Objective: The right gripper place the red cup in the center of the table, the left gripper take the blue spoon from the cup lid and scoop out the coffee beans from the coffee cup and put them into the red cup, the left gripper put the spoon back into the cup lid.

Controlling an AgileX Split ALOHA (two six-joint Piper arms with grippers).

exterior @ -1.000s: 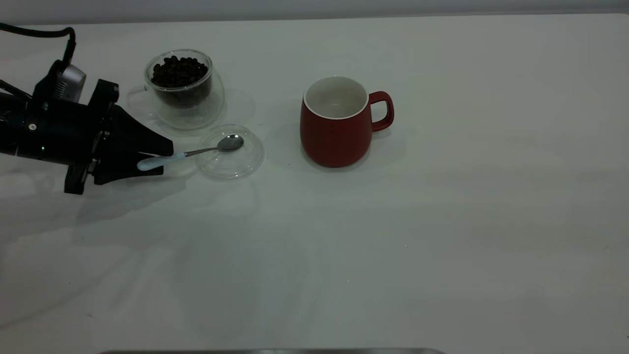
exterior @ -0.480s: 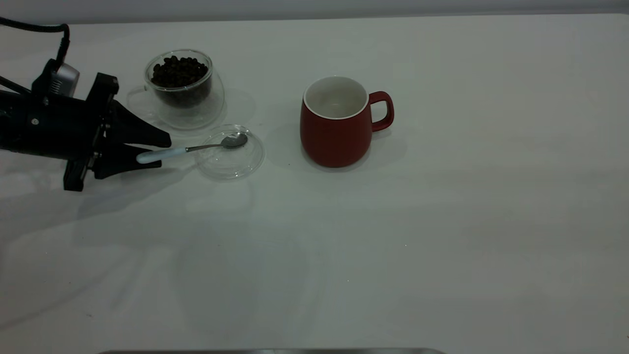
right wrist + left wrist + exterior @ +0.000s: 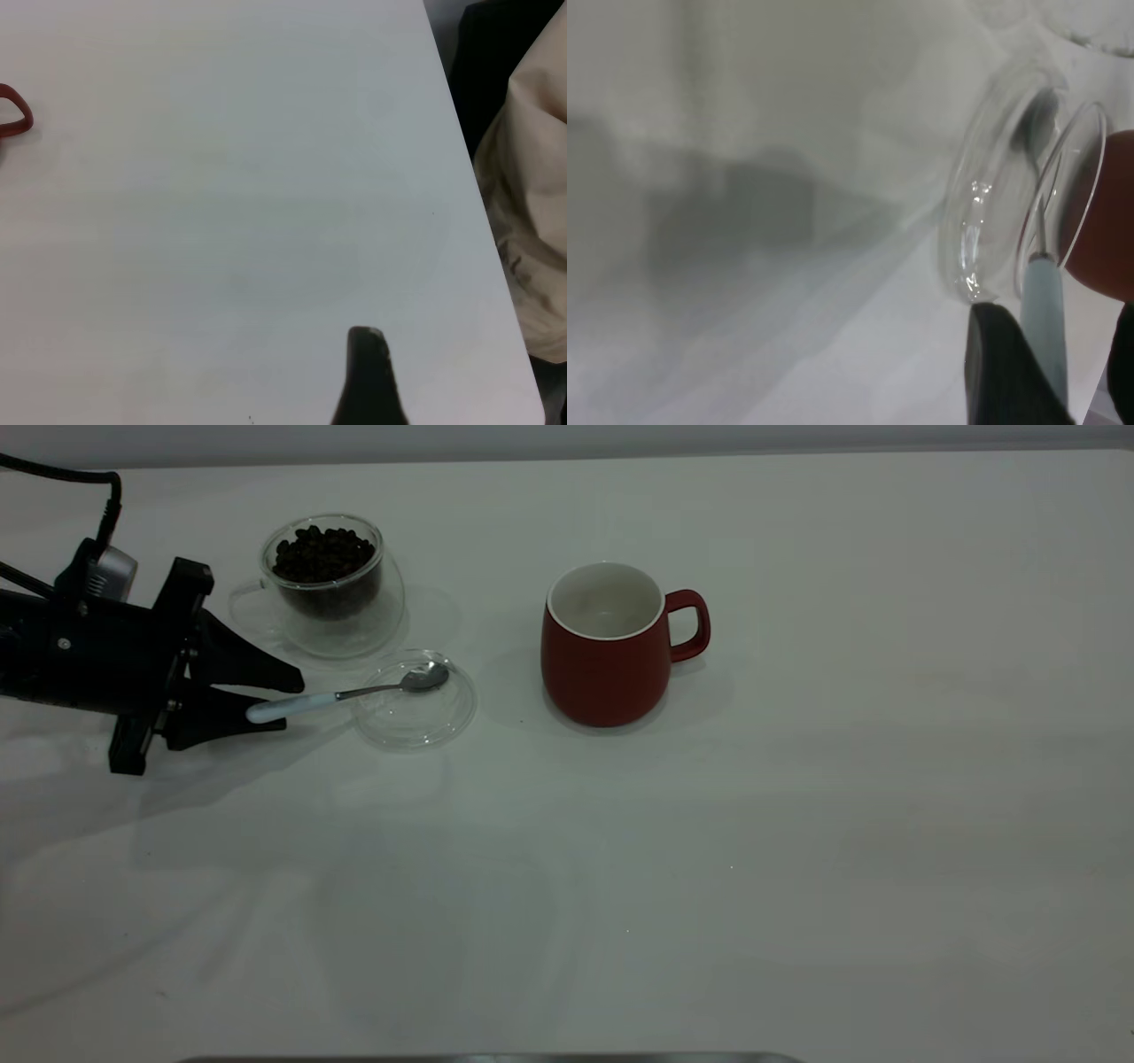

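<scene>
The red cup [image 3: 607, 664] stands upright near the middle of the table [image 3: 709, 868], handle to the right; its white inside looks bare. The coffee cup [image 3: 332, 584] with coffee beans [image 3: 321, 553] stands at the back left. In front of it lies the cup lid [image 3: 416, 704], with the blue spoon [image 3: 354, 693] resting bowl-in-lid and its pale handle pointing left. My left gripper [image 3: 288, 704] is open and low at the table, its jaws straddling the handle's end [image 3: 1043, 319]. My right gripper [image 3: 368, 381] hovers over bare table far right, out of the exterior view.
The right wrist view shows the table's right edge with beige cloth [image 3: 532, 221] and dark space beyond it. A grey strip [image 3: 487, 1058] runs along the table's near edge. White tabletop stretches in front of and to the right of the red cup.
My left gripper has drawn slightly left and lower, and its jaws still stand apart around the spoon handle. The spoon's bowl has shifted a little to the right in the lid.
</scene>
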